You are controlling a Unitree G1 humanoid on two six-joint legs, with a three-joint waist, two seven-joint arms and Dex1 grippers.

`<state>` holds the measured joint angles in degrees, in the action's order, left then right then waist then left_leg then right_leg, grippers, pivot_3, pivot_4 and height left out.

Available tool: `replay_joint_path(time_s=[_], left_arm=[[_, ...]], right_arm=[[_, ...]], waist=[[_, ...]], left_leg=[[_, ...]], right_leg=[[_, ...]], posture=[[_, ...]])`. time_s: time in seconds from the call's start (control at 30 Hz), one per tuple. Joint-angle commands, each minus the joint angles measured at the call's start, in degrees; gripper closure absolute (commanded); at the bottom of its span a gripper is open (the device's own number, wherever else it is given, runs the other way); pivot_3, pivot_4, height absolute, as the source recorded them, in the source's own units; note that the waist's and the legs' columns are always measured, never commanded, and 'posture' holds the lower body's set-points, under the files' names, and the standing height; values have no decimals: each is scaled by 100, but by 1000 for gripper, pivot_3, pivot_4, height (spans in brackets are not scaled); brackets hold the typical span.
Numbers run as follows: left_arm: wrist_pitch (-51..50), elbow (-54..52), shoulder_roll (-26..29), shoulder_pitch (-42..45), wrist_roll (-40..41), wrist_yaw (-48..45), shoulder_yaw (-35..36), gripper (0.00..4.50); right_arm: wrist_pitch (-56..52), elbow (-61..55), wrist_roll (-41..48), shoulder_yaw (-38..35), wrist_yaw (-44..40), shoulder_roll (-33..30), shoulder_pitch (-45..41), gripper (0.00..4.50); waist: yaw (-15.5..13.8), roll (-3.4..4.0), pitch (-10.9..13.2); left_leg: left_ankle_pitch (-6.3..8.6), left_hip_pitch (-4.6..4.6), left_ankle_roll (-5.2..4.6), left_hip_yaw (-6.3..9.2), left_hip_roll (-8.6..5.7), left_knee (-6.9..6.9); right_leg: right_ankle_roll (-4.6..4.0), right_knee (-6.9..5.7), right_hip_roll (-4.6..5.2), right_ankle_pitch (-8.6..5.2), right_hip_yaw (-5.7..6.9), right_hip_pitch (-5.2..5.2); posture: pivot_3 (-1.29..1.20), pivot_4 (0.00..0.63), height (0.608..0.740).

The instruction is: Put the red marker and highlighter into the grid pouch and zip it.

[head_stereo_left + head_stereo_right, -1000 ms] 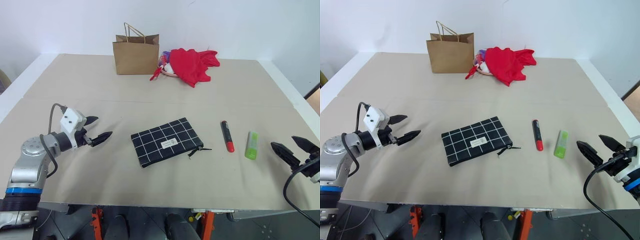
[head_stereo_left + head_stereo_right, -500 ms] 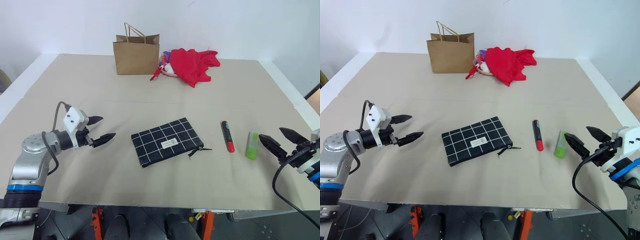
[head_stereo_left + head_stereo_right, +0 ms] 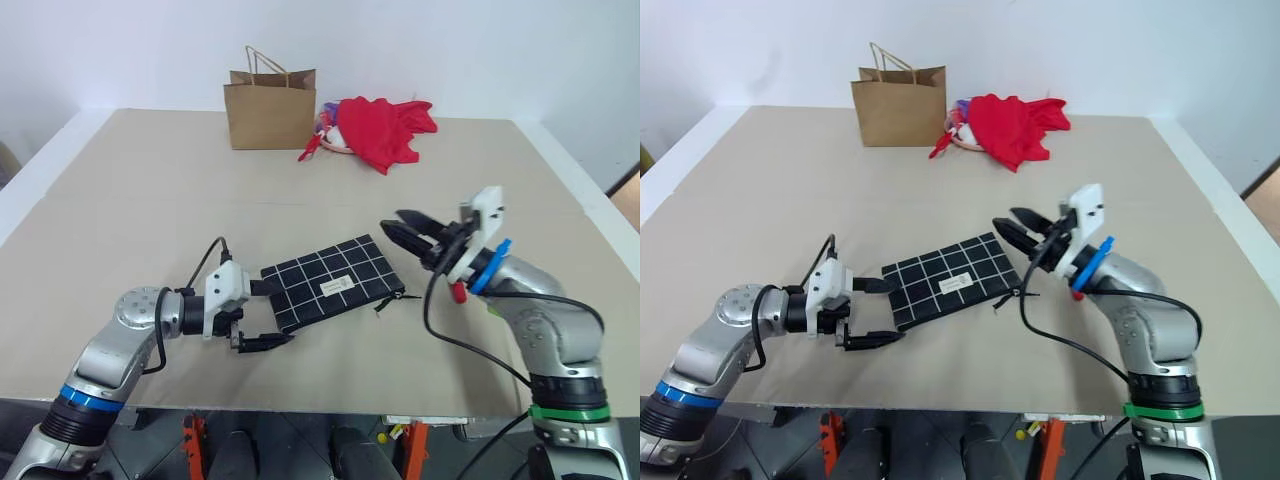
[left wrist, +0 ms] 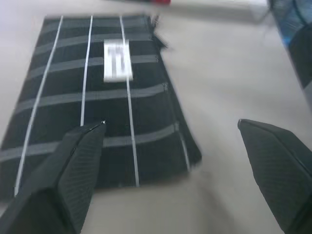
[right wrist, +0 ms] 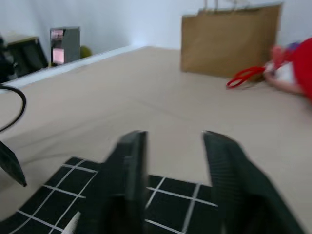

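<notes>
One grid pouch, one paper bag, one red cloth heap.

red marker mostly hidden behind right arm, grid pouch blurred in left wrist view

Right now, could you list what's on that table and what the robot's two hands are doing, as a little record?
grid pouch: flat on the table, zipper closed
left hand: open, straddling the pouch's near left corner
right hand: fingers apart with nothing between them, above the pouch's right end
red marker: on the table, mostly hidden behind the right hand
highlighter: hidden by the right arm
brown paper bag: upright at the far edge
red cloth heap: beside the bag
</notes>
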<state>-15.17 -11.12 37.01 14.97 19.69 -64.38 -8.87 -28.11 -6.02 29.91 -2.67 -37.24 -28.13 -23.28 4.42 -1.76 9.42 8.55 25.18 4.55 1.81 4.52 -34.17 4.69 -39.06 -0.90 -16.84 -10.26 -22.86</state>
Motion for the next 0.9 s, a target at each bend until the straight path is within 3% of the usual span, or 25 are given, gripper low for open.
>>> replay_joint_path(time_s=[0.03, 0.4, 0.6, 0.9], left_arm=[[189, -148, -66, 56, -105, 28, -85, 0], [782, -184, 29, -81, -430, 130, -24, 0], [2521, 478, 143, 111, -1363, 488, 62, 0], [3742, 1366, 223, 355, -1654, 376, -133, 0]], right_arm=[[598, 434, -469, 216, -33, 184, 55, 4436], [1315, 1226, -1241, 698, -314, 441, 394, 4436], [1397, 1284, -1346, 690, -299, 575, 315, 4436], [1466, 1323, -1439, 647, -282, 727, 248, 4436]], waist=[[-11, 0, 0], [9, -2, -3], [9, -3, -5], [9, -2, -6]], left_leg=[[1, 2, 0, -2, -1, 0], [3, -12, -2, 0, 3, 3], [1, -21, -2, 1, 3, -9], [0, -22, -2, 1, 3, -10]], right_leg=[[-3, 0, 2, -2, 0, -1], [-3, -2, -1, -6, 7, 5], [0, -2, -1, 2, 8, 18], [3, -2, -1, 2, 8, 22]], posture=[[0, 150, 739], [0, 150, 739], [0, 150, 739], [0, 150, 739]])
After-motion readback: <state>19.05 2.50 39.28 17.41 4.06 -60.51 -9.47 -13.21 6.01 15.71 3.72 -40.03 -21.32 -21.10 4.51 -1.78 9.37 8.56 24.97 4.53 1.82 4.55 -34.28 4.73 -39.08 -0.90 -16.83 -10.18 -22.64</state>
